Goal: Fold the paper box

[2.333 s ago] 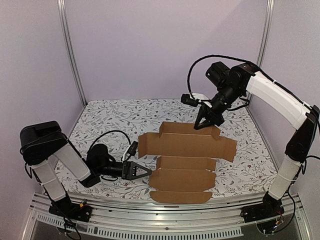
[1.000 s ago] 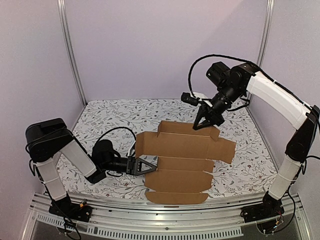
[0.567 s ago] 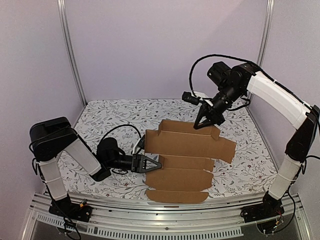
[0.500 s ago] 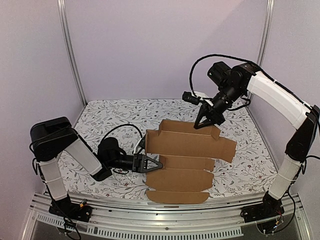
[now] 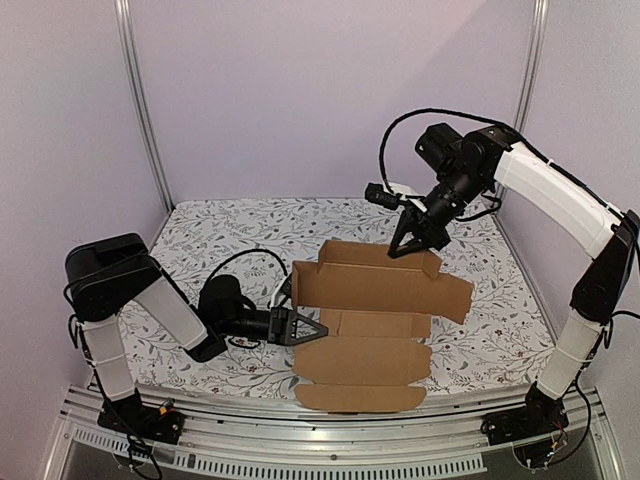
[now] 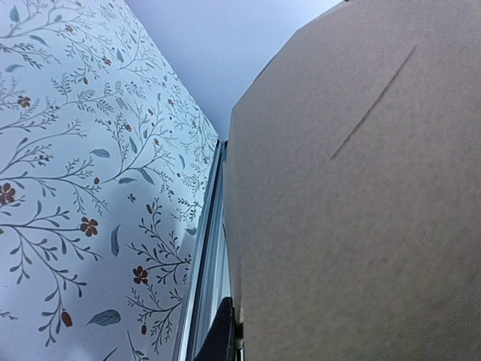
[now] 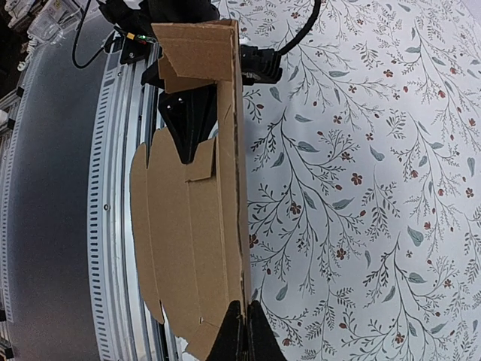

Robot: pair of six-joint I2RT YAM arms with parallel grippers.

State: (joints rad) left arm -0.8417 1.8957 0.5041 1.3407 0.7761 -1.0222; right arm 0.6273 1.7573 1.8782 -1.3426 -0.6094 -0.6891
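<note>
The paper box [image 5: 372,322] is a brown die-cut cardboard sheet held up off the table, its far panel [image 5: 380,285] raised. My right gripper [image 5: 405,250] is shut on the far edge of that panel. In the right wrist view the fingertips [image 7: 242,335] pinch the cardboard [image 7: 188,226] edge-on. My left gripper [image 5: 318,328] lies low at the sheet's left edge, shut on it. In the left wrist view cardboard [image 6: 361,210] fills the right side, one black finger [image 6: 224,340] presses against its edge, and the other finger is hidden behind it.
A floral cloth [image 5: 220,240] covers the table. A metal rail [image 5: 300,450] runs along the near edge. Upright frame posts [image 5: 140,110] and lilac walls close in the back and sides. The left arm's black cable [image 5: 235,265] loops over the cloth.
My left gripper slid right to the sheet's left edge and closed on it. The left flap swung up out of flat. The right gripper kept its pinch.
</note>
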